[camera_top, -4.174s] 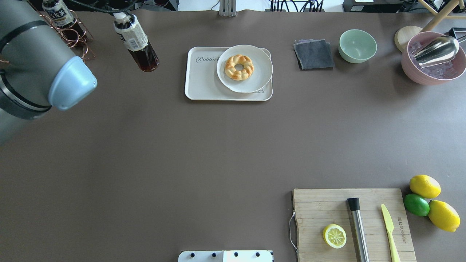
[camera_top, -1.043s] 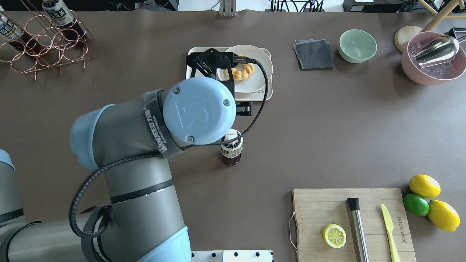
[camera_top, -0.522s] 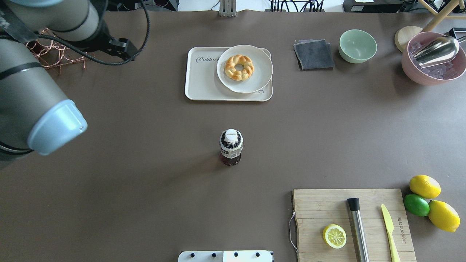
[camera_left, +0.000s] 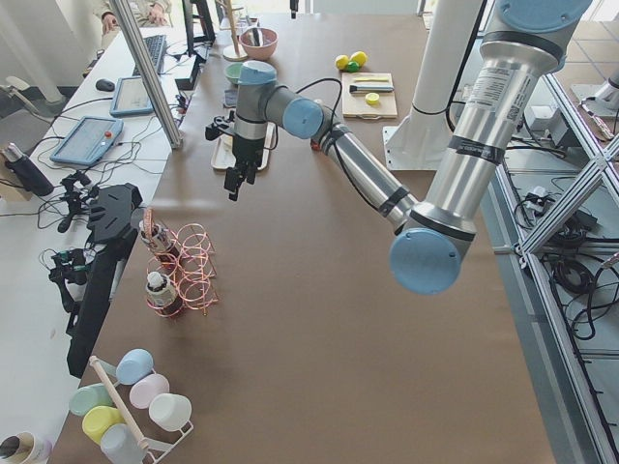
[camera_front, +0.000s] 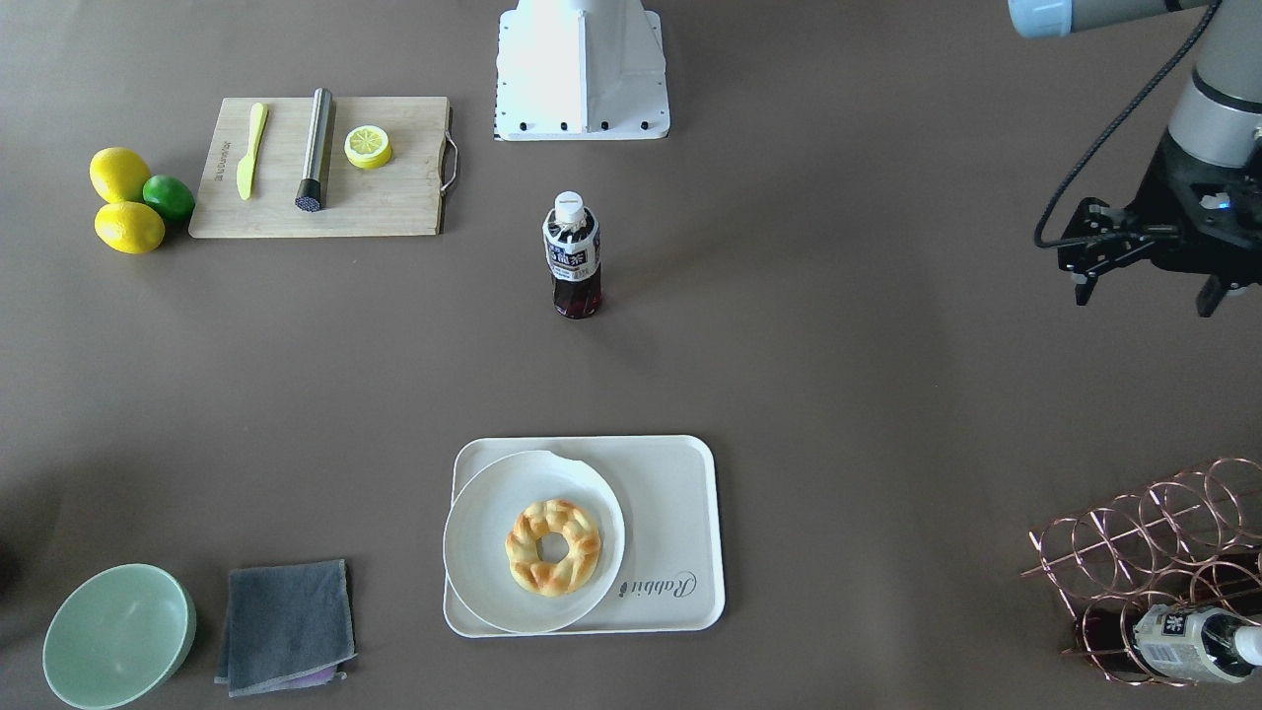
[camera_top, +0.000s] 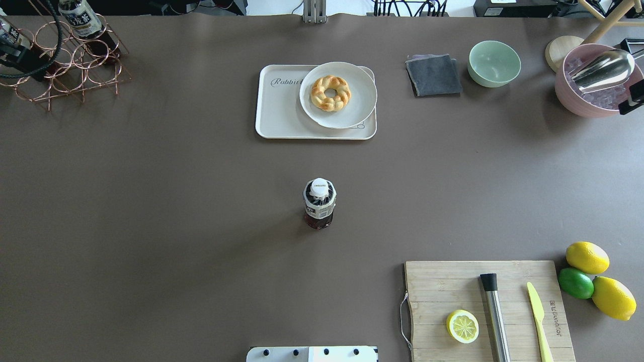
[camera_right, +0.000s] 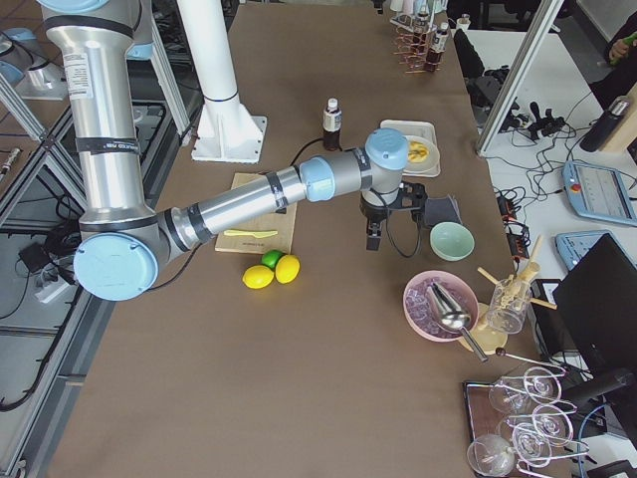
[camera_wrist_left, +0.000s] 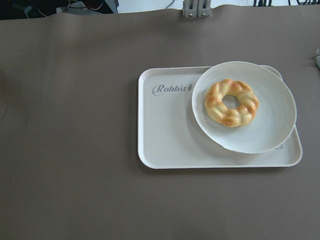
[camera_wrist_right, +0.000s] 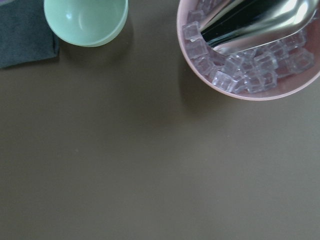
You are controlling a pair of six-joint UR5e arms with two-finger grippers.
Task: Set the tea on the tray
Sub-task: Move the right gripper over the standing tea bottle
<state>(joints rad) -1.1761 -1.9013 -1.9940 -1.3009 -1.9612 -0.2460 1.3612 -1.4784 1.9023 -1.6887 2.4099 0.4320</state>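
Observation:
The tea (camera_top: 319,203) stands upright on the table's middle, alone, also in the front view (camera_front: 573,256). The tray (camera_top: 282,110) lies beyond it, apart from it, and shows in the left wrist view (camera_wrist_left: 165,130). A round white plate (camera_top: 359,100) with a doughnut covers the tray's right part. My left gripper (camera_front: 1147,294) hangs open and empty above the table near the rack, far from the bottle. My right gripper (camera_top: 631,103) hangs open and empty above the table by the pink bowl.
A copper rack (camera_top: 70,60) at the far left holds two more bottles (camera_top: 80,17). Grey cloth (camera_top: 433,74), green bowl (camera_top: 494,63) and pink ice bowl (camera_top: 598,100) stand at the back right. A wooden board (camera_top: 437,286) and lemons (camera_top: 587,257) are at the near right.
The left arm held the bottle in the air, set it on the table's middle, let go and drew back to the far left. The bottle has stood still since.

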